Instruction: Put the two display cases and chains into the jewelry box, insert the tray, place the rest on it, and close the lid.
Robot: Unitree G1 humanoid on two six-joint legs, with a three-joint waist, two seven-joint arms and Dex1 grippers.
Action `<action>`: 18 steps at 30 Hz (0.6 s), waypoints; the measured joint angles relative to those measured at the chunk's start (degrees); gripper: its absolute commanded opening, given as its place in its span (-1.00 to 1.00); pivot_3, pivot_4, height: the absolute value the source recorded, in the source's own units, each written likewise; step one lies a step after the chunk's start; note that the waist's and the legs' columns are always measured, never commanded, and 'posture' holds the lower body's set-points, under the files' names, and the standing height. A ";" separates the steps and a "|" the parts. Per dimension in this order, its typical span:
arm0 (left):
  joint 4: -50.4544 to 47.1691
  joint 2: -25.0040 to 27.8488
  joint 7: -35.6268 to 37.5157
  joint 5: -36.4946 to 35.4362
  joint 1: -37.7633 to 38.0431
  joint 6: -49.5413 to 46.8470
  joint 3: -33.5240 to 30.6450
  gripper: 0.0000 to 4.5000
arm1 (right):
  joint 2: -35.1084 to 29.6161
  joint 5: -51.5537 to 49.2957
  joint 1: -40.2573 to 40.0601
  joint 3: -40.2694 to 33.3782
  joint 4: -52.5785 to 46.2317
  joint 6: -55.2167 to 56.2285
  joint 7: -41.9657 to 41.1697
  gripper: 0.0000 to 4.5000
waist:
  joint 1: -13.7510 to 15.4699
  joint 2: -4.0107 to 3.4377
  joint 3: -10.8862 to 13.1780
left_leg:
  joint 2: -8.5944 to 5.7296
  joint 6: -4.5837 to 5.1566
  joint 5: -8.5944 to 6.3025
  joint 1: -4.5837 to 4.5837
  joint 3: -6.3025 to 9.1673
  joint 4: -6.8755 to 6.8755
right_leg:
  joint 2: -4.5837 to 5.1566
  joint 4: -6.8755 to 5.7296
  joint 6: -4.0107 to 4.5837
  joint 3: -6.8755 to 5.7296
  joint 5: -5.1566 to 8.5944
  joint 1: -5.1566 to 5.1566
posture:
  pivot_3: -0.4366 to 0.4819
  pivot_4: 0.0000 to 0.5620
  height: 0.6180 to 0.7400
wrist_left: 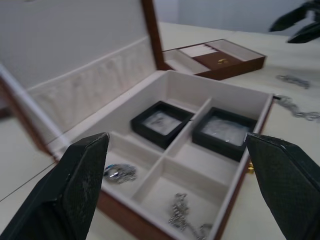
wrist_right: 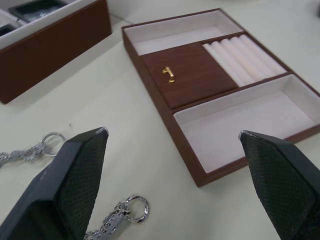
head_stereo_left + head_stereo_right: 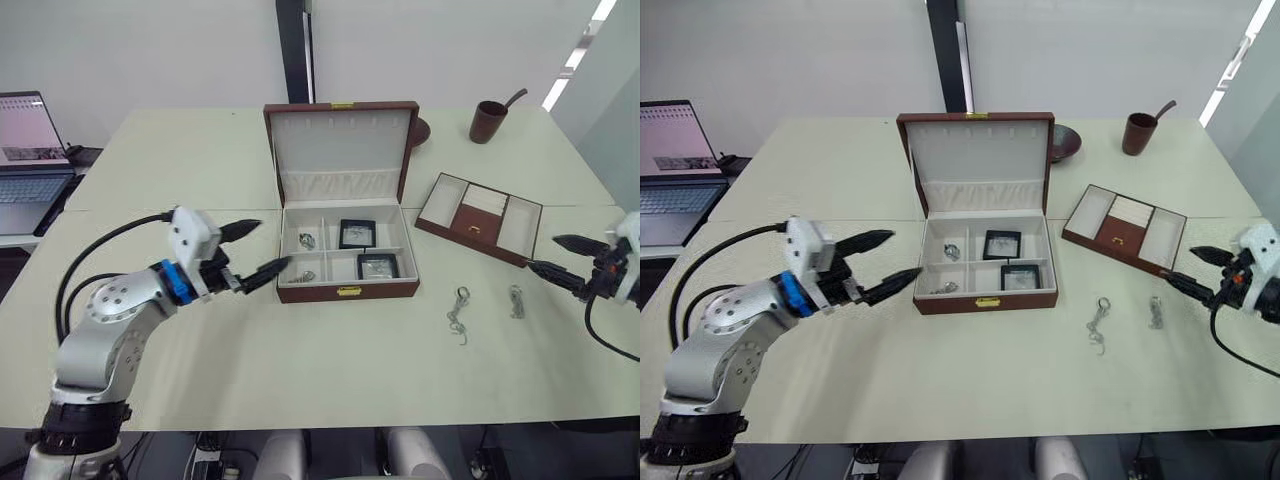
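Right wrist view has the tray (image 2: 210, 90) lying straight ahead of the open, empty right gripper (image 3: 575, 260), its long axis slanting across the table (image 3: 200, 160). Left gripper (image 3: 250, 250), also open and empty, sits by the jewelry box (image 3: 345, 290), well apart from the tray.

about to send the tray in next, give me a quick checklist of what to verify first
1. Both display cases inside the jewelry box: ok.
2. Chains in the box's left compartments: ok.
3. Lid upright, out of the way: ok.
4. Tray free on the table, nothing in it: ok.
5. Right gripper open, empty, near the tray: ok.
6. Left gripper open beside the box, outside it: ok.
7. Two remaining chains on the table, away from the tray: ok.
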State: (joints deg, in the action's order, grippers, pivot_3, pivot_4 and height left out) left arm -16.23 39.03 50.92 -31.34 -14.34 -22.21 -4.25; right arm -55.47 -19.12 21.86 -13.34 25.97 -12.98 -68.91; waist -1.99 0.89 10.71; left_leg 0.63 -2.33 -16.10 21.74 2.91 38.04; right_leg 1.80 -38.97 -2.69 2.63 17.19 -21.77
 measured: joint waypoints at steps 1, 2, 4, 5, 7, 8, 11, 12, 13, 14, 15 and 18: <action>-0.10 -0.01 1.41 -0.04 -0.86 -0.15 1.41 1.00 | -0.48 1.01 2.03 1.77 1.20 0.30 -1.36 0.98 | 0.00 0.00 0.00 | 0.00 0.00 0.00 0.00 0.01 0.00 | -0.03 0.00 0.00 0.00 0.00 -0.01 | -0.05 -0.47 1.00; -0.10 -0.02 3.05 -0.04 -1.64 -0.22 2.80 1.00 | -0.83 2.57 4.63 4.04 3.22 0.85 -2.85 0.98 | -0.05 0.00 0.00 | 0.00 0.00 0.00 -0.01 -0.01 0.00 | -0.07 0.00 0.00 0.01 0.00 -0.01 | -0.05 -0.47 1.00; -0.20 -0.58 5.32 -0.03 -3.04 -0.17 5.34 1.00 | -0.91 4.92 8.85 6.94 6.47 1.99 -4.56 0.98 | 0.03 0.00 0.01 | 0.02 0.00 0.00 0.02 0.01 0.00 | -0.07 0.00 0.01 0.00 0.00 -0.04 | -0.05 -0.47 1.00; -0.15 -1.01 6.46 0.10 -3.50 0.09 6.55 1.00 | -0.87 6.57 11.35 8.85 8.96 2.93 -5.32 0.98 | 0.05 0.00 0.01 | 0.03 0.00 0.00 0.01 0.01 0.01 | -0.07 0.01 0.02 -0.01 0.01 -0.03 | -0.05 -0.47 1.00; -0.07 -2.41 7.92 0.68 -4.34 0.68 9.03 1.00 | -0.75 9.76 15.41 11.93 13.28 4.91 -6.03 0.98 | 0.13 0.00 0.01 | 0.04 0.00 0.00 0.07 -0.01 0.02 | -0.05 0.02 0.02 0.02 0.01 -0.08 | -0.05 -0.47 1.00; -0.01 -3.01 8.60 1.15 -4.55 1.23 10.03 1.00 | -0.58 11.29 17.11 13.22 15.37 6.04 -6.15 0.98 | 0.12 0.00 0.01 | 0.04 0.00 0.00 0.10 -0.01 0.02 | -0.02 0.02 0.02 0.03 0.01 -0.09 | -0.05 -0.47 1.00; 0.44 -5.03 9.81 2.67 -5.17 2.95 12.51 1.00 | 0.39 15.79 21.74 16.86 22.19 9.86 -6.13 0.98 | 0.14 0.00 0.01 | 0.04 0.00 0.00 0.14 -0.02 0.02 | 0.02 0.05 0.02 0.03 0.01 -0.13 | -0.05 -0.47 1.00; 0.79 -5.75 9.84 3.21 -5.58 3.46 13.02 1.00 | 0.87 16.98 22.73 17.70 24.27 11.04 -5.98 0.98 | 0.15 0.00 0.01 | 0.04 -0.01 0.00 0.14 -0.02 0.02 | 0.03 0.05 0.02 0.03 0.01 -0.13 | -0.05 -0.47 1.00; 0.93 -6.30 9.82 3.60 -5.79 3.87 13.16 1.00 | 1.43 18.15 23.53 18.50 26.08 12.03 -5.93 0.98 | 0.15 0.00 0.01 | 0.05 -0.01 0.00 0.15 -0.02 0.02 | 0.03 0.05 0.02 0.03 0.01 -0.14 | -0.05 -0.47 1.00; 1.06 -6.72 9.76 3.85 -5.96 4.18 13.16 1.00 | 2.05 19.09 24.38 19.26 28.10 13.03 -5.87 0.98 | 0.14 0.00 0.01 | 0.05 -0.01 0.01 0.15 -0.03 0.02 | 0.04 0.05 0.02 0.04 0.01 -0.14 | -0.05 -0.47 1.00; 1.06 -6.95 9.71 4.04 -6.09 4.49 13.16 1.00 | 2.52 19.94 24.88 19.57 29.54 13.81 -5.81 0.98 | 0.14 0.00 0.01 | 0.05 -0.01 0.01 0.15 -0.04 0.02 | 0.05 0.04 0.02 0.05 0.01 -0.15 | -0.05 -0.47 1.00; 1.10 -7.78 9.48 4.67 -6.08 5.35 13.10 1.00 | 3.48 22.08 27.22 20.34 33.93 15.57 -5.17 0.98 | 0.09 0.00 0.01 | 0.06 -0.01 0.01 0.14 -0.03 0.02 | 0.12 0.02 0.02 0.09 0.00 -0.18 | -0.05 -0.47 1.00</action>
State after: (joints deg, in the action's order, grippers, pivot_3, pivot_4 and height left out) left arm -15.13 31.25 60.39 -26.68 -20.43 -16.86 8.84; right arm -52.00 2.96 49.07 7.00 59.90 2.60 -74.09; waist -1.90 0.89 10.73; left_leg 0.69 -2.34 -16.09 21.89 2.88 38.07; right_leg 1.92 -38.95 -2.67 2.72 17.19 -21.96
